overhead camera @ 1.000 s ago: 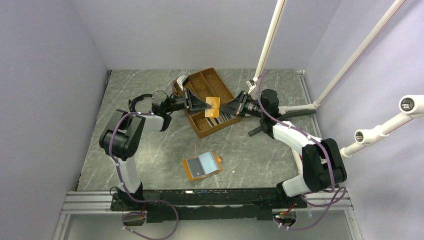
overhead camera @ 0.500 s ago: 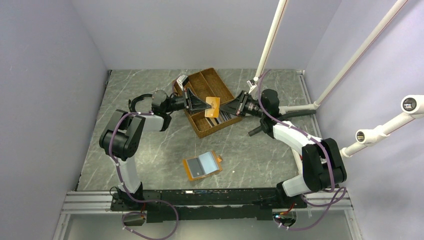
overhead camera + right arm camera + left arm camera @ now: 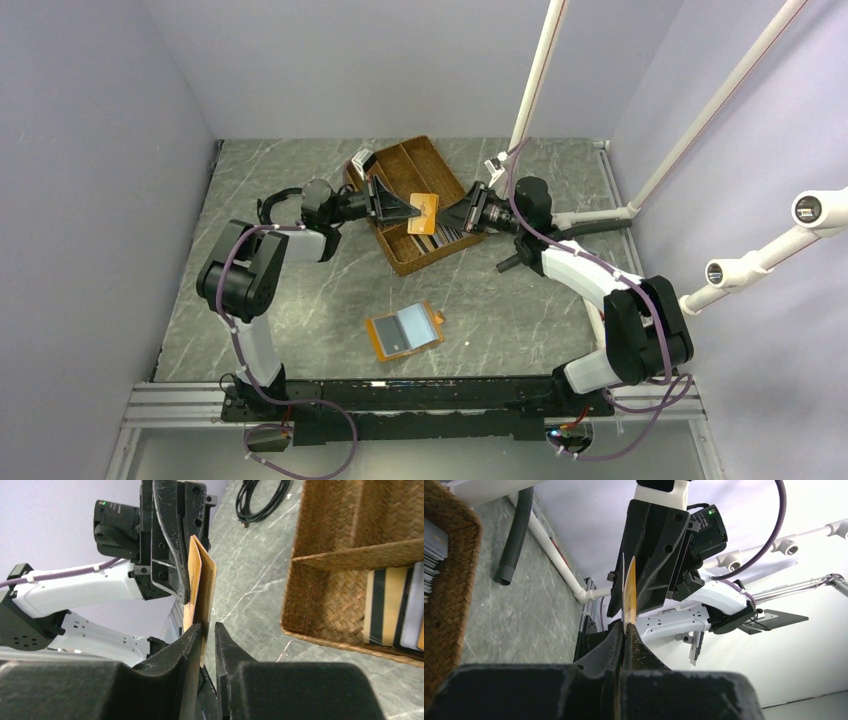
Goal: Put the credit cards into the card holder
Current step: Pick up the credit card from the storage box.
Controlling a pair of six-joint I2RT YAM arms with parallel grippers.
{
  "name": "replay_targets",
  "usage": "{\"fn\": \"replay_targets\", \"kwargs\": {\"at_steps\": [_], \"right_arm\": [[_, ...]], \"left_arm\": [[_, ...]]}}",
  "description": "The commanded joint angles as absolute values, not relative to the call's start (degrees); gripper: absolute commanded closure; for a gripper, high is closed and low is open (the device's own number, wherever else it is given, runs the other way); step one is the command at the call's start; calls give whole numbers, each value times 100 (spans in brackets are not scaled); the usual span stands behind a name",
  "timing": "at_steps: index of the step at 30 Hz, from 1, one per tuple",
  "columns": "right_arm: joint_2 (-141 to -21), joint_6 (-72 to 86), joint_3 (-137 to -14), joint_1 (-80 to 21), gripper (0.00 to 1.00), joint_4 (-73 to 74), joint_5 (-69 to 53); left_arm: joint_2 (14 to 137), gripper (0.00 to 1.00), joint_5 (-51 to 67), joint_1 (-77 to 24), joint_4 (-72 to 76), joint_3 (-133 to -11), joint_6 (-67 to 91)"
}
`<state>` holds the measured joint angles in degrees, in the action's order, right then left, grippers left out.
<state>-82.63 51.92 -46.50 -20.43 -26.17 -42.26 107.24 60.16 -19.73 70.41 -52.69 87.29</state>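
Over the brown wicker tray (image 3: 432,160), outstretched arms meet: left hand (image 3: 408,209) clamps a thin orange plastic card (image 3: 425,211); right hand (image 3: 447,217) straddles it (grip unclear).

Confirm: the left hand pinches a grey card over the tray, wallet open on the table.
Not grey: the card is orange, as the right wrist view shows. The left hand pinches it over the tray; the wallet lies open on the table.

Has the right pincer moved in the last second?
Yes, slightly: the right pincer, not yet gripping the orange card, has shifted left, further over the wicker tray.
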Motion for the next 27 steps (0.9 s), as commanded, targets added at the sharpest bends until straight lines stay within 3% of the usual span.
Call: {"fn": "replay_targets", "kwargs": {"at_steps": [1, 6, 10, 11, 17, 21, 27], "right_arm": [[-8330, 5236, -4885, -2293, 79, -3032, -4464], [-8468, 5576, -4834, -2311, 78, -3396, -4504], [-8501, 5278, -4957, -2303, 100, -2621, -3872], [-8532, 5141, -5043, -2303, 100, -2318, -3640], [-8874, 5051, -5272, -2331, 100, -1612, -2650], [-9135, 5157, -5242, -2342, 100, -1542, -2232], [-9264, 5277, -5084, -2346, 100, -1439, -1664]], "left_arm": [[10419, 100, 6057, -2048, 7398, -5325, 8729], [10557, 99, 6029, -2048, 7455, -5399, 8794], [10548, 99, 5966, -2010, 6530, -5500, 8326], [10547, 98, 5922, -1986, 6011, -5545, 8092], [10918, 84, 5621, -1890, 4070, -5975, 7291], [11344, 69, 5552, -1890, 3482, -6333, 7122], [11623, 59, 5347, -1898, 2791, -6548, 6663]]}}
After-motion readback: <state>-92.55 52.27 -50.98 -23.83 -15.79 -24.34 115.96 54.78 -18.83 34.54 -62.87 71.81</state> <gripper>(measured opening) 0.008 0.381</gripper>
